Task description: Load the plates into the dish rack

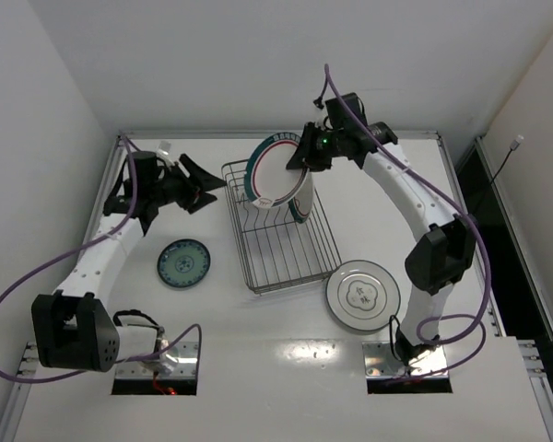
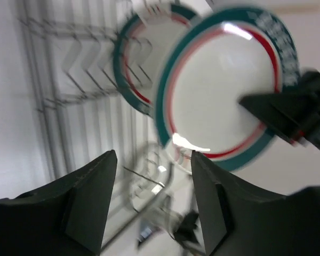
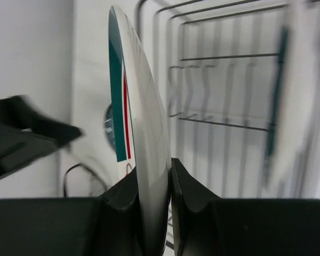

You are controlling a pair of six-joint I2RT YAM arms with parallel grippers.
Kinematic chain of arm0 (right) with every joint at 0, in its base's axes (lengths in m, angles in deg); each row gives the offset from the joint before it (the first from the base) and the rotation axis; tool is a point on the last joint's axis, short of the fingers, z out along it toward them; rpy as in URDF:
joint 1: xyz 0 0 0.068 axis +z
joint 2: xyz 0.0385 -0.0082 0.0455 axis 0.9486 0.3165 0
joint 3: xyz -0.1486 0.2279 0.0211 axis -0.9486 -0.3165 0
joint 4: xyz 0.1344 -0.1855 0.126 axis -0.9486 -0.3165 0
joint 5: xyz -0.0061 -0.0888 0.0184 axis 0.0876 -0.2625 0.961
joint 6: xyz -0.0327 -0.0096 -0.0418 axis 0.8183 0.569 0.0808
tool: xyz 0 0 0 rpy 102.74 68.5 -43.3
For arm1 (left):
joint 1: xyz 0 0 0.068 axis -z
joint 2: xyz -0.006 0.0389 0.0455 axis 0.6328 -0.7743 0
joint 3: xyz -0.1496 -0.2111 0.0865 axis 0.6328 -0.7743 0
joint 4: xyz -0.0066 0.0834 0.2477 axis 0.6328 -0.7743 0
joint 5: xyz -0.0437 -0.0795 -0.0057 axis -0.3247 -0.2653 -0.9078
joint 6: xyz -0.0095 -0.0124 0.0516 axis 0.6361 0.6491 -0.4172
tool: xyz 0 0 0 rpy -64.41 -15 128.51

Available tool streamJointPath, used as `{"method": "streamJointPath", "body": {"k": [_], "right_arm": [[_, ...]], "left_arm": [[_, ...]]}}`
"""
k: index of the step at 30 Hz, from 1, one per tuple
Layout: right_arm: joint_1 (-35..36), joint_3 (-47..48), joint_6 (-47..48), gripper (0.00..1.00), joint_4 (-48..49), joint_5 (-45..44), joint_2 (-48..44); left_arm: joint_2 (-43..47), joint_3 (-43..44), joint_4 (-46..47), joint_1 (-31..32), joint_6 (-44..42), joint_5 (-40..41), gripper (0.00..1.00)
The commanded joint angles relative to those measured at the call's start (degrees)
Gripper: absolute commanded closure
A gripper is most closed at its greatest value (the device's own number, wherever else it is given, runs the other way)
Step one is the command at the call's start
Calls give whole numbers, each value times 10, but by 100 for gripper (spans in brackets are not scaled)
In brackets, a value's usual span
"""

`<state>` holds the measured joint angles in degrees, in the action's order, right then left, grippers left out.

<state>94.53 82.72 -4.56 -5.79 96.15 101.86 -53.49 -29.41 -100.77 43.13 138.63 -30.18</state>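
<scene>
Clenching the rim of the round white ceramic plate with teal-and-red border (image 1: 273,171), your right gripper (image 1: 306,157) holds it on edge above the far end of the dark wire dish rack (image 1: 290,258), while your left gripper (image 1: 199,184) gapes empty to its left.

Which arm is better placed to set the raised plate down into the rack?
Right. Its claw is shut on the rim of the red-lined plate, held upright over the dish rack. The left claw is open and empty, off to the rack's left.
</scene>
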Motion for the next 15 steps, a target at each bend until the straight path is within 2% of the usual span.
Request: {"method": "streamJointPath", "body": {"k": [1,3,5,8,15], "right_arm": [[14,101,46,100,-107,-196,-46],[36,131,73,100,-159,-282,-35],[62,144,99,100,-188,-327,-26],[99,158,128,100,-206,-436,-4],[148,185,180,100,-225,-570,39]], "left_arm": [[22,82,-238,-26,-155,170,45],[22,87,-282,-39,-169,196,45],[22,87,-310,-46,-169,249,45],[22,73,-317,-65,-174,233,45],[17,67,-317,-85,-180,227,45]]}}
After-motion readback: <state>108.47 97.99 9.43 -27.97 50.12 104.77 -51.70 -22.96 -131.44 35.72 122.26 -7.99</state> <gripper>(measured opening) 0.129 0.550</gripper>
